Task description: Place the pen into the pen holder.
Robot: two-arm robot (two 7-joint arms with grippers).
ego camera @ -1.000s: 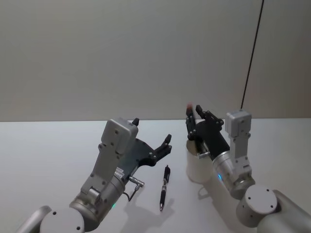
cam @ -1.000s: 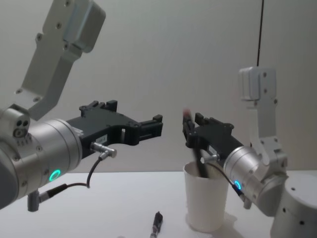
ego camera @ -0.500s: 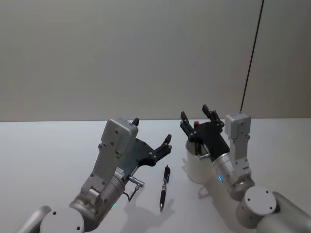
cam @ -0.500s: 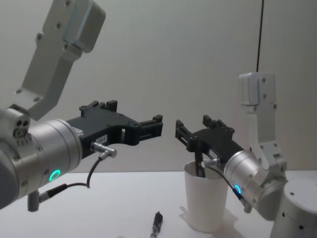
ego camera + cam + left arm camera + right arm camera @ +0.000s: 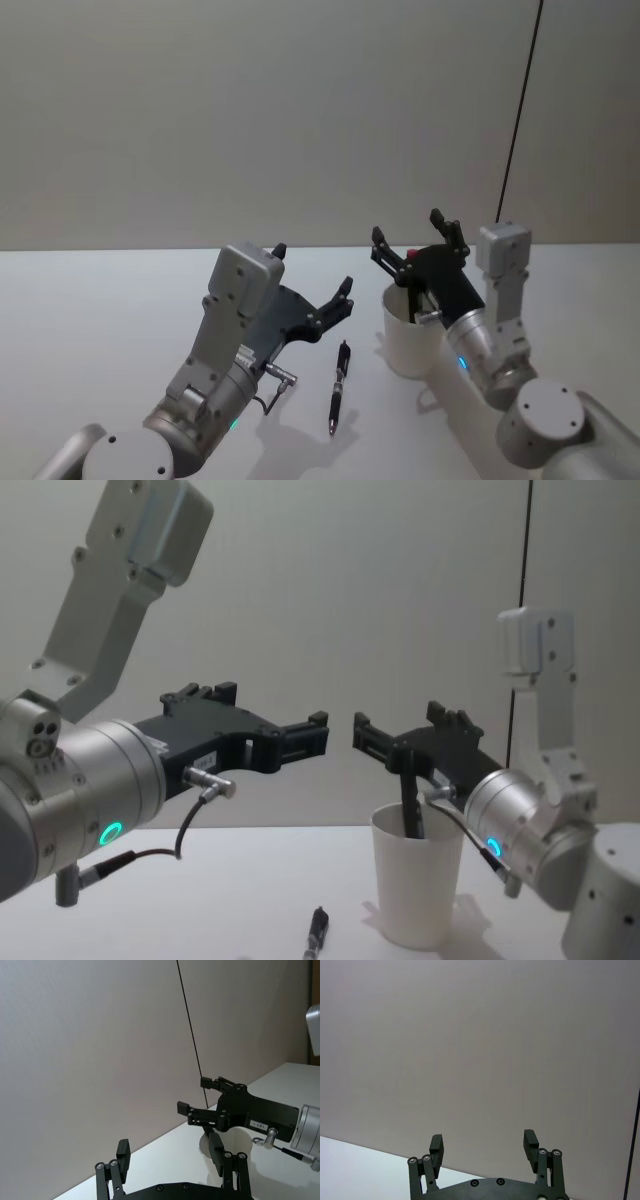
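Beneath the right end effector (image 5: 399,723) you have the pen holder (image 5: 418,892), upright on the bench (image 5: 100,320). One dark pen (image 5: 409,802) stands in it, its lower part inside and its upper part rising past the rim towards the fingers. The right end effector is spread wide, fingers to either side of that pen's top, gripping nothing; its wrist view shows an empty gap between them. Whether the pen's top touches the body of the end effector cannot be determined. Judgement: for this pen the placing is done. The right arm has only to lift clear without catching the pen or tipping the holder.

Below the left end effector (image 5: 314,266), between it and the pen holder, a second pen (image 5: 339,385) lies flat on the bench, touching nothing. The left end effector hovers above it with fingers apart, holding nothing. If your task covers every pen, this one is not yet dealt with: it has to be picked up and put in. If it covers one pen only, treat the task as near complete.
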